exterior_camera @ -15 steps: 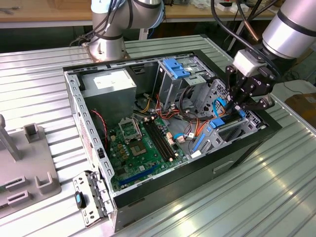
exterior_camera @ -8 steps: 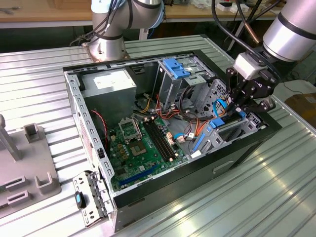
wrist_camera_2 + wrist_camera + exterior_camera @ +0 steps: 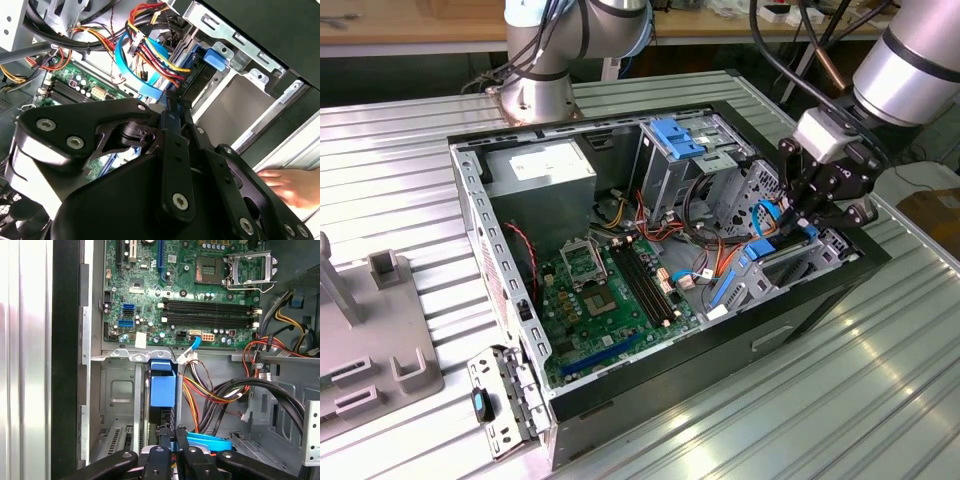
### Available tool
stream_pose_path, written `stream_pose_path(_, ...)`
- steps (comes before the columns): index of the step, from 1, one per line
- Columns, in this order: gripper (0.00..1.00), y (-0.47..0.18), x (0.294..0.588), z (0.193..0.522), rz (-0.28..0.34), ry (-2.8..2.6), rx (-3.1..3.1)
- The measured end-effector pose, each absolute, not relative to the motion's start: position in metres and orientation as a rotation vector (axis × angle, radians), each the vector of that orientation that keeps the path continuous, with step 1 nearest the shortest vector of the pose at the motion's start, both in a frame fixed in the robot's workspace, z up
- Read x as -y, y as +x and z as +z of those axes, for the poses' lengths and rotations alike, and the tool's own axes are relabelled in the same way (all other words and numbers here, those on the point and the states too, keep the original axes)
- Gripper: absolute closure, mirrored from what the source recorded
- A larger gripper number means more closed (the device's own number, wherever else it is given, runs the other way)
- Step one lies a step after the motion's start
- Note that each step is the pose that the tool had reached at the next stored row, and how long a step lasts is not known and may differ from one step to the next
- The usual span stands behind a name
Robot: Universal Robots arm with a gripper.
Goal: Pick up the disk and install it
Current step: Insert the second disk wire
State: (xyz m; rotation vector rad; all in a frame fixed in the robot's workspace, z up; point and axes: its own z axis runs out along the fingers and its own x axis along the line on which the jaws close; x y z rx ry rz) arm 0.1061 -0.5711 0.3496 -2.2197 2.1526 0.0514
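The big black metal gripper (image 3: 170, 107) reaches down into the open computer case, its fingers shut and pressing against the blue-framed disk (image 3: 192, 82) in its bay. Red, yellow and black wires (image 3: 150, 47) and a flat blue cable (image 3: 137, 75) hang just beside it, next to the green circuit board (image 3: 75, 85). A person's hand (image 3: 292, 185) rests outside the case wall.

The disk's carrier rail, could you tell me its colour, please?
Bright blue, clearest on the disk in the first wrist view.

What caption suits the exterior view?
Gripper pressing against the blue-railed disk in a bay of the open computer case.
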Motion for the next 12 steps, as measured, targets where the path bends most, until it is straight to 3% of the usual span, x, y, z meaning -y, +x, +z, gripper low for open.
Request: stream_pose_path(12, 0.84, 0.1061, 0.5730, 0.3410, 0.051, -2.220, -2.153)
